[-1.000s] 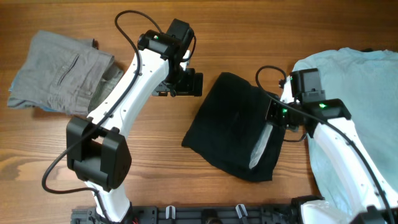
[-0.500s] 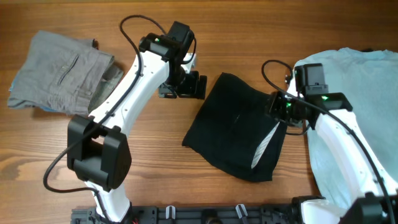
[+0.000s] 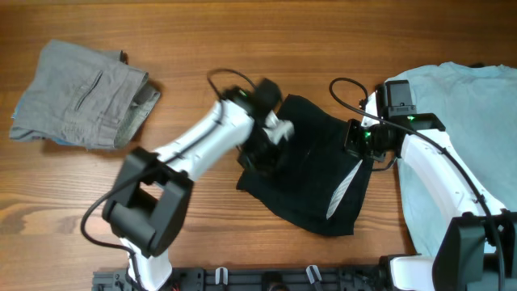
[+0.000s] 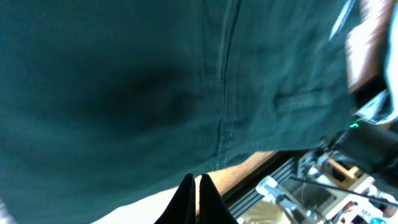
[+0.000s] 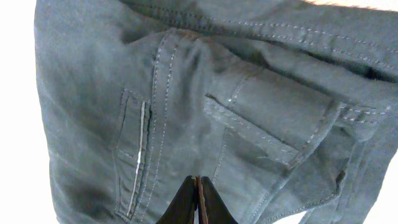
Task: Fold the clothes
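Note:
The black shorts (image 3: 311, 174) lie folded mid-table, with pale pocket lining (image 3: 342, 191) showing near their right edge. My left gripper (image 3: 265, 148) is blurred over the shorts' left edge. In the left wrist view its fingertips (image 4: 198, 182) are pressed together with nothing seen between them, and dark fabric (image 4: 124, 93) fills the frame. My right gripper (image 3: 356, 138) sits at the shorts' upper right edge. Its tips (image 5: 198, 182) are shut just above a back pocket (image 5: 273, 124), with no fabric visibly pinched.
Folded grey shorts (image 3: 81, 95) lie at the far left. A large light blue T-shirt (image 3: 472, 137) is spread at the right, under and behind the right arm. A black rail (image 3: 275, 279) runs along the table's near edge.
The left arm has swung down and right from beyond the shorts' upper left corner onto their left edge, and its jaws went from wide open to shut. The right gripper has closed and lowered slightly.

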### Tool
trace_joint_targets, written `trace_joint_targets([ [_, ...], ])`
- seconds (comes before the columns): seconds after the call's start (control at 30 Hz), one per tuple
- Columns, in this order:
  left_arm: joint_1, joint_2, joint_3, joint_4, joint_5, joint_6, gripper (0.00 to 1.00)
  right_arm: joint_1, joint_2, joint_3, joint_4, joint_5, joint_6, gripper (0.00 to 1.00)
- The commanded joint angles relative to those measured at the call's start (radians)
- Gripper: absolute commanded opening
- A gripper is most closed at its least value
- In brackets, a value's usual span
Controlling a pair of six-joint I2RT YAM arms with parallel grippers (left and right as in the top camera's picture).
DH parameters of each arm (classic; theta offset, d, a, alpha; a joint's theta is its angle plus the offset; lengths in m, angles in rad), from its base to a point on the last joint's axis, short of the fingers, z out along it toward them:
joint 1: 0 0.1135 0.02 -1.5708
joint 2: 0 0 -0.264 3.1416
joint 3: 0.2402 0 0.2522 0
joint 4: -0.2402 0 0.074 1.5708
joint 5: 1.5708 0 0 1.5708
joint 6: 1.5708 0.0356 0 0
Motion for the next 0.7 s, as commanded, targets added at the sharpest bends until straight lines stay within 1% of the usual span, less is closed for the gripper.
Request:
trace_joint_targets([
  [0.0, -0.030, -0.016, -0.116, 0.090, -0.158, -0.277, 0.04, -0.025, -0.012, -0.002, -0.008, -0.003, -0.019, 0.04],
  [0.07, -0.005, -0.016, -0.181, 0.163, -0.163, -0.380, 0.04, -0.026, -0.013, -0.002, -0.010, -0.014, -0.020, 0.04],
  [0.13, 0.034, -0.016, -0.227, 0.222, -0.201, -0.443, 0.04, -0.026, -0.013, -0.002, -0.009, -0.032, -0.021, 0.04],
  [0.2, 0.097, -0.014, -0.246, 0.291, -0.266, -0.443, 0.04, -0.026, -0.013, -0.002, -0.002, -0.038, -0.023, 0.05],
  [0.27, 0.171, -0.013, -0.246, 0.376, -0.320, -0.396, 0.04, -0.026, -0.013, -0.002, 0.031, -0.039, -0.050, 0.06],
  [0.3, 0.214, -0.013, -0.241, 0.426, -0.314, -0.364, 0.04, -0.026, -0.013, -0.002, 0.050, -0.040, -0.050, 0.07],
  [0.37, 0.281, -0.013, -0.216, 0.503, -0.249, -0.311, 0.04, -0.025, -0.013, -0.002, 0.089, -0.086, -0.094, 0.07],
  [0.43, 0.327, -0.013, -0.149, 0.536, -0.201, -0.259, 0.04, -0.017, -0.013, -0.003, 0.124, -0.121, -0.136, 0.07],
  [0.5, 0.340, -0.013, -0.055, 0.521, -0.202, -0.208, 0.05, 0.003, -0.011, -0.003, 0.142, -0.121, -0.166, 0.08],
  [0.57, 0.340, -0.013, 0.058, 0.459, -0.202, -0.153, 0.14, 0.030, -0.006, -0.003, 0.158, -0.121, -0.188, 0.10],
  [0.63, 0.338, -0.013, 0.187, 0.330, -0.195, -0.147, 0.35, 0.053, -0.001, -0.003, 0.159, -0.107, -0.207, 0.12],
  [0.67, 0.336, -0.013, 0.274, 0.213, -0.152, -0.147, 0.50, 0.067, 0.006, -0.003, 0.146, -0.066, -0.200, 0.13],
])
